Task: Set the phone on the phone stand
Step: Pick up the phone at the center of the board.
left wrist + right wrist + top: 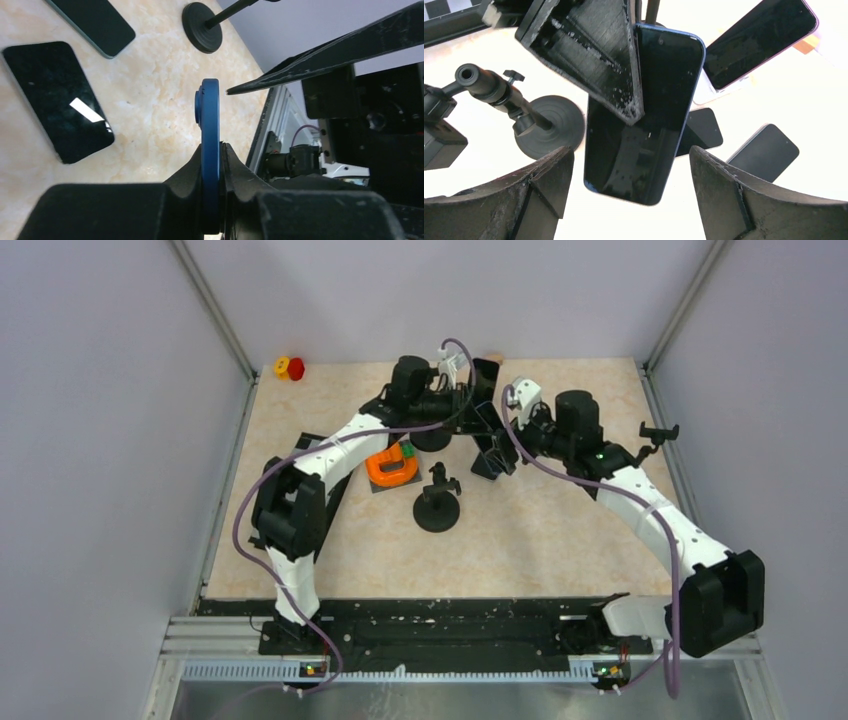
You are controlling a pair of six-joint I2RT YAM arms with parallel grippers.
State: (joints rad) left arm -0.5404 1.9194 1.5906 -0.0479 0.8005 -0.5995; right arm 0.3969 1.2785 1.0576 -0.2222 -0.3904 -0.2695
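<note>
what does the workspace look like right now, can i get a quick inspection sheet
surface: beige marbled tabletop
job's things: blue phone held edge-on, not yet on a stand; black phone stand upright mid-table, nothing on it
clutter: spare phones lying flat; orange object beside the left arm; red and yellow button at the far left corner; second stand near the right edge
tools: left tool shut on the blue phone; right tool open, fingers either side of the phone, apart from it
cables: a purple cable along each arm
surroundings: grey walls; metal rail at the near edge
</note>
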